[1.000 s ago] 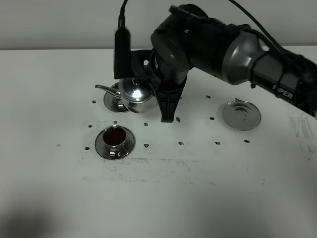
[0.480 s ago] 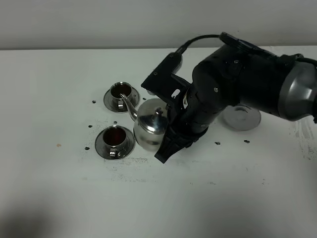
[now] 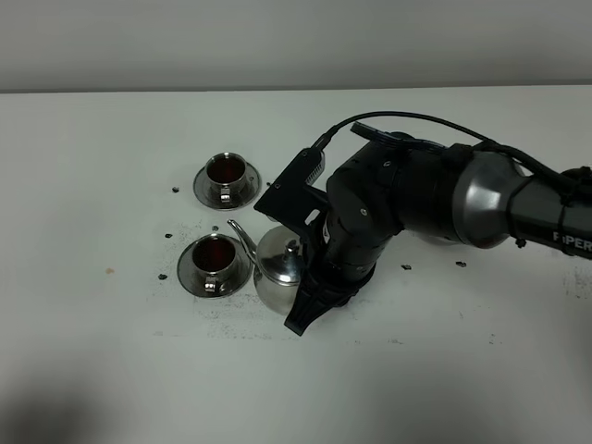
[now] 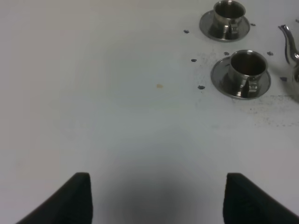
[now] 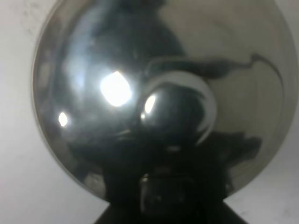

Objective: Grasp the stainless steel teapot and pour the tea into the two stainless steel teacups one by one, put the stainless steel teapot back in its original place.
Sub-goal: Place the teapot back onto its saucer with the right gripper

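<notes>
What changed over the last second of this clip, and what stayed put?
The right gripper carried the stainless steel teapot from above the far teacup toward the near side of the table, and it went from tipped to upright, beside the near teacup. The jaws stay closed on its handle. The far cup, hidden before, now shows dark tea. Both cups and saucers stayed in place.
</notes>
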